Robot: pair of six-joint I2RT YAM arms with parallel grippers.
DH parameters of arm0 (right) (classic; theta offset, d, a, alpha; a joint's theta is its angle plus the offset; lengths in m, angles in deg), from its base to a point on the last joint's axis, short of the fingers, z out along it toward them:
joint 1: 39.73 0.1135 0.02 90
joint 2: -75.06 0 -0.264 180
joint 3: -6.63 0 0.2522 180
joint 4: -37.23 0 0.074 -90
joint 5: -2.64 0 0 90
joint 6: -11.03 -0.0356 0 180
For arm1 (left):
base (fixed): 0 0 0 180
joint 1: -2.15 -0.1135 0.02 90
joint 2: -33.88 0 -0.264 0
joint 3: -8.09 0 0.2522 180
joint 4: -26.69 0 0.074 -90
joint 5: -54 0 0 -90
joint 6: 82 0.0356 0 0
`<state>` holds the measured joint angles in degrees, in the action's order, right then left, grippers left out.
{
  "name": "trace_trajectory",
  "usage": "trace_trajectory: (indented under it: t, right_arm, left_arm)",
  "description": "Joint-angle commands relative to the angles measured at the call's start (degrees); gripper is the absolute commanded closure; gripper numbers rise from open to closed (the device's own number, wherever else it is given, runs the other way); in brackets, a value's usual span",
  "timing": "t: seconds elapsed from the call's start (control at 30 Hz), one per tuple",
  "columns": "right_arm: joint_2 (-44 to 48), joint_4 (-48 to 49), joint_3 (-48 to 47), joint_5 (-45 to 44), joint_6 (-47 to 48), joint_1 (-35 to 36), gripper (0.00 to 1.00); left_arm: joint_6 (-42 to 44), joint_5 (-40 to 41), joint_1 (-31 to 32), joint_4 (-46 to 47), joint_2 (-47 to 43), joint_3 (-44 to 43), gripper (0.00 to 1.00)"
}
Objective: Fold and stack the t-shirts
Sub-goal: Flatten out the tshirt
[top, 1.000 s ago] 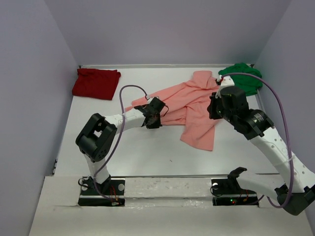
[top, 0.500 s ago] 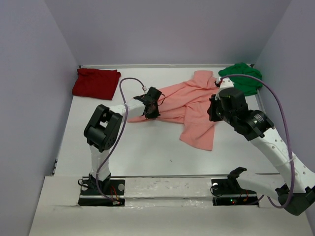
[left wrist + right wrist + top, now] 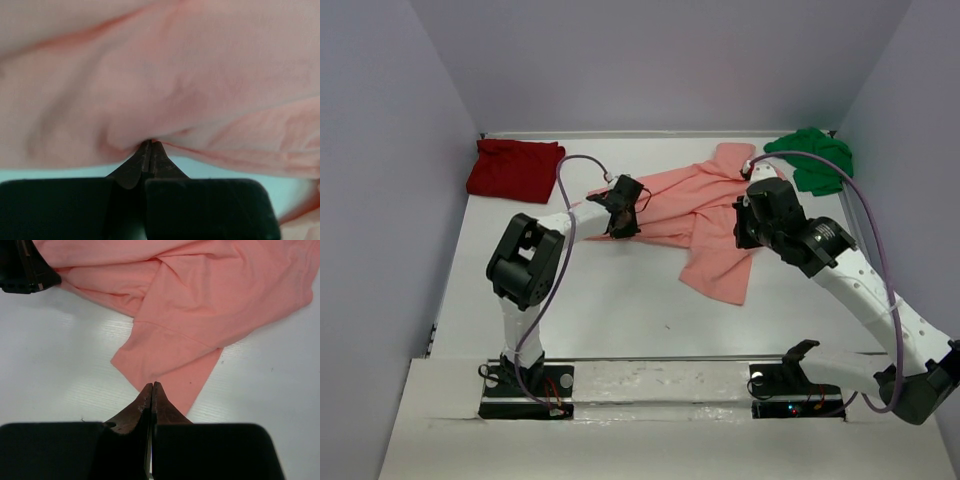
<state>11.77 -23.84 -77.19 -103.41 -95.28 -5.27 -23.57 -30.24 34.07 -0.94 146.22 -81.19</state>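
Cloth fills the left wrist view: the salmon-pink t-shirt (image 3: pixel 705 205) lies spread and rumpled across the middle of the white desk (image 3: pixel 620 300). The left pincer (image 3: pixel 151 146) is clamped on a fold at its left edge, creases running into the tips. The right pincer (image 3: pixel 151 387) has its jaws pressed together over the shirt's right side, tips well above the cloth. The dark red t-shirt (image 3: pixel 515 168) lies folded in the far left corner. The bright green t-shirt (image 3: pixel 815 160) sits bunched in the far right corner.
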Motion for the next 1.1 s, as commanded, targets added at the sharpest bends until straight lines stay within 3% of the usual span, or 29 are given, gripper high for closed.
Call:
trace_trajectory:
  t: [0.0,0.07,0.17,0.4,1.07]
  right_arm:
    - [-0.61,3.09,0.98,-0.03,-0.47,0.96,1.00]
    - [-0.87,3.45,1.07,0.06,-0.73,1.57,1.00]
    - [-0.96,3.80,1.24,0.15,-0.82,2.10,1.00]
    - [0.09,3.45,1.94,0.32,-0.38,2.63,1.00]
    - [1.41,1.78,3.53,0.94,1.02,2.63,1.00]
  left_arm:
    - [-2.43,8.38,4.89,-2.04,-12.65,5.38,0.90]
    - [-5.76,12.41,6.91,-2.04,-18.01,9.67,0.75]
    - [-7.62,13.31,7.10,-0.81,-22.94,15.66,0.67]
    - [-8.60,12.70,2.55,0.51,-22.43,20.68,0.69]
    - [-4.73,11.03,-10.21,2.27,-14.16,14.36,0.66]
